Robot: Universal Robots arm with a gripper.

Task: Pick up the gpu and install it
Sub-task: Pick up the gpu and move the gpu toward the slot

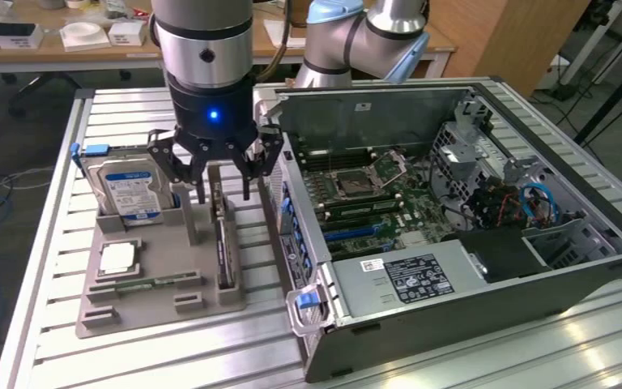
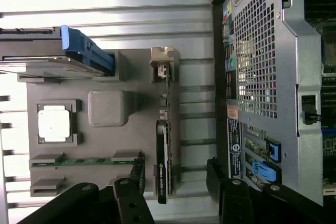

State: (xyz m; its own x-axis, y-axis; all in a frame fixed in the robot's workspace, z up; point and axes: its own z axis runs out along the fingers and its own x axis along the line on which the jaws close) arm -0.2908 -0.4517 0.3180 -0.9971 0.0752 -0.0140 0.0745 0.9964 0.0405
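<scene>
Over the grey plastic tray at the exterior view's left of the open black computer case, black metal claw hangs wide open above the thin dark gpu card standing on edge there — best lowered square, pinching its flat faces.

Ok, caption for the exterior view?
Open hand poised over the gpu standing edgewise in the grey tray, beside the opened computer case.

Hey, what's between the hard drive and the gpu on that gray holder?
A raised gray block, part of the holder, stands between the hard drive and the gpu. The wrist view shows it from above.
</scene>
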